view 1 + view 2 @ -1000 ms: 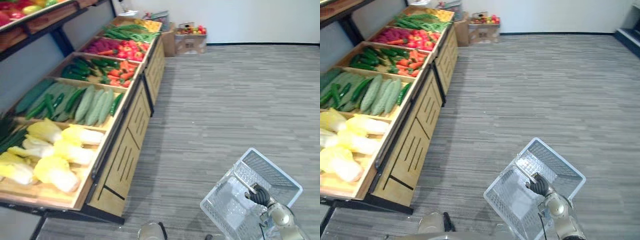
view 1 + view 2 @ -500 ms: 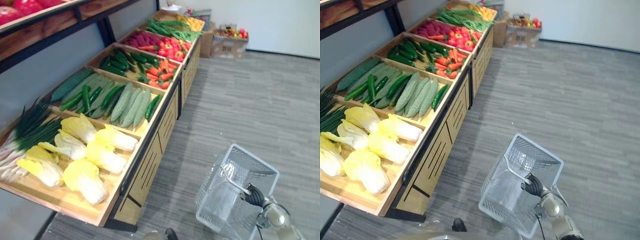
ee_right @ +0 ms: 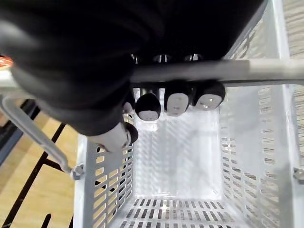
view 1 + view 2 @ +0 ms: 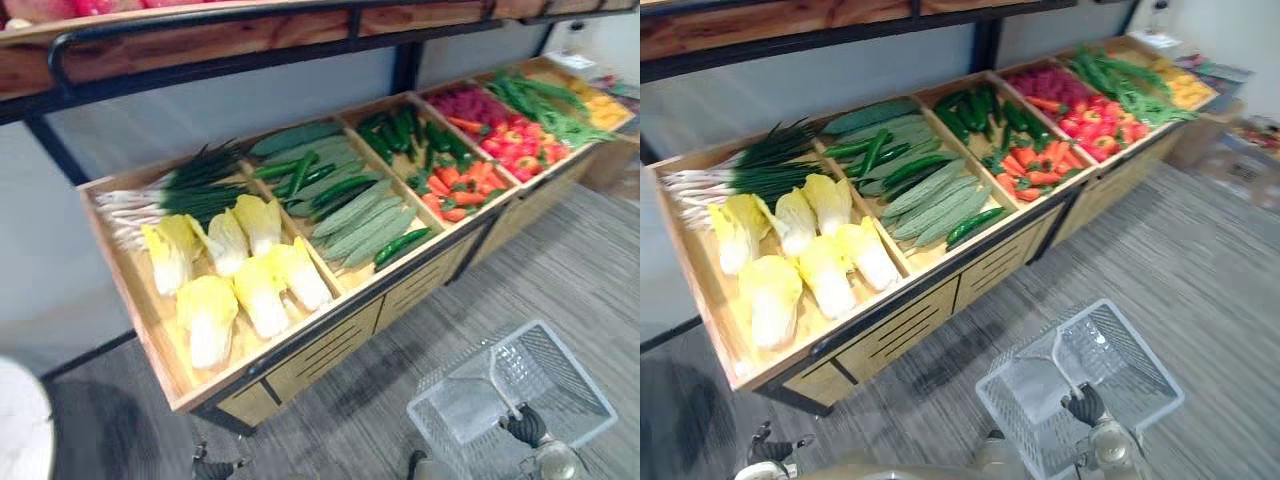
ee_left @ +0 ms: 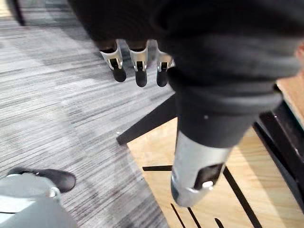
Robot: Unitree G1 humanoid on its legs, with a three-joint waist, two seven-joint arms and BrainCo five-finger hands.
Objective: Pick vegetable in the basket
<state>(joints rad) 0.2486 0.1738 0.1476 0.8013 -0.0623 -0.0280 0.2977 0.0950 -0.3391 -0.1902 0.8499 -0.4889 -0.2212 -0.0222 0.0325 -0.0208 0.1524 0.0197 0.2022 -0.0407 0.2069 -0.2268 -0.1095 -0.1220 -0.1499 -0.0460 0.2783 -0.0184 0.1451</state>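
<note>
At near right, right hand point(image 4: 1086, 406) clamps curled fingers round the handle point(image 3: 247, 70) of the basket point(image 4: 1141, 346); left hand point(image 5: 138, 64) hangs, fingers straight, near the wooden stand point(image 4: 940, 312).

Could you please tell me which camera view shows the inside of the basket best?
The right wrist view: it looks straight down into the basket, whose slotted bottom lies bare, with the right hand curled round its handle. Both eye views show most of the basket from farther off, beside the vegetable stand.
</note>
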